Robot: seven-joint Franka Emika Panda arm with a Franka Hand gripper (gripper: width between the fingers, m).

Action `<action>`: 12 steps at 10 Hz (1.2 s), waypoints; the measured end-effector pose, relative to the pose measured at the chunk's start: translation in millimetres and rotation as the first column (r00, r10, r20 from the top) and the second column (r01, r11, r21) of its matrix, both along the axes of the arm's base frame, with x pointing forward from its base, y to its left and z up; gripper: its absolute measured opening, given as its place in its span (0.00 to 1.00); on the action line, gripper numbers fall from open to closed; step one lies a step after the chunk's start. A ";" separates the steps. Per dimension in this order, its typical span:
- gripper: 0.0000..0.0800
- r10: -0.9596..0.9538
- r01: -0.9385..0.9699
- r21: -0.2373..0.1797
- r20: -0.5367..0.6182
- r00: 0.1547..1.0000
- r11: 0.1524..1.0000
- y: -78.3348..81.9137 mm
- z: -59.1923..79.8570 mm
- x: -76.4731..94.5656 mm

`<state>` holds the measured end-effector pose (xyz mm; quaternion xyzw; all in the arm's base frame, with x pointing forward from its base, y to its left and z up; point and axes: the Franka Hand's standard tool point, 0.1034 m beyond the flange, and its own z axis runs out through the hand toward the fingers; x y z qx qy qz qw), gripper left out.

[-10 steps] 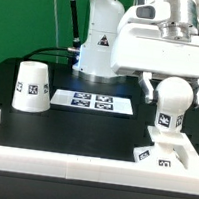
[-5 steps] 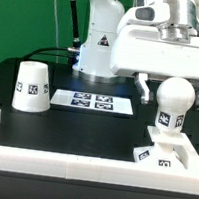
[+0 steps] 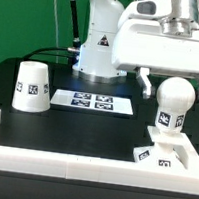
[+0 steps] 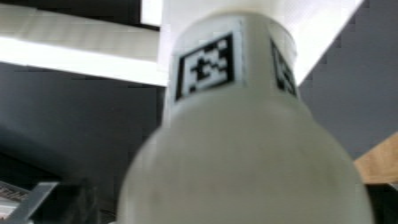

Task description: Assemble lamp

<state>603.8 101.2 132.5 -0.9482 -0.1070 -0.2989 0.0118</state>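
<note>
The white ball-shaped bulb (image 3: 173, 102) stands upright on the small square base (image 3: 159, 157) at the exterior view's right, near the front wall. My gripper (image 3: 174, 86) is open and hangs over the bulb, one finger on each side of its top, with a small gap on both sides. In the wrist view the bulb (image 4: 222, 130) fills the picture, its tag facing the camera; my fingertips show at the lower left and right edges there. The tapered shade (image 3: 32, 86) stands alone at the exterior view's left.
The marker board (image 3: 95, 102) lies flat behind the middle of the black table. A white wall (image 3: 79, 168) runs along the front and both sides. The arm's own base (image 3: 97, 42) stands at the back.
The fingers have spread apart from the bulb's sides and the gripper has risen slightly. The bulb stays on the base.
</note>
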 end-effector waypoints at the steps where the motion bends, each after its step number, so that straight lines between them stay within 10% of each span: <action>1: 0.87 0.002 -0.002 0.002 0.000 1.000 1.000 0.2 6.3 0.2; 5: 0.87 0.007 -0.007 0.009 -0.032 0.999 1.000 2.2 5.6 -1.2; 12: 0.87 0.073 -0.062 0.038 -0.507 0.859 0.997 3.5 -7.8 -10.4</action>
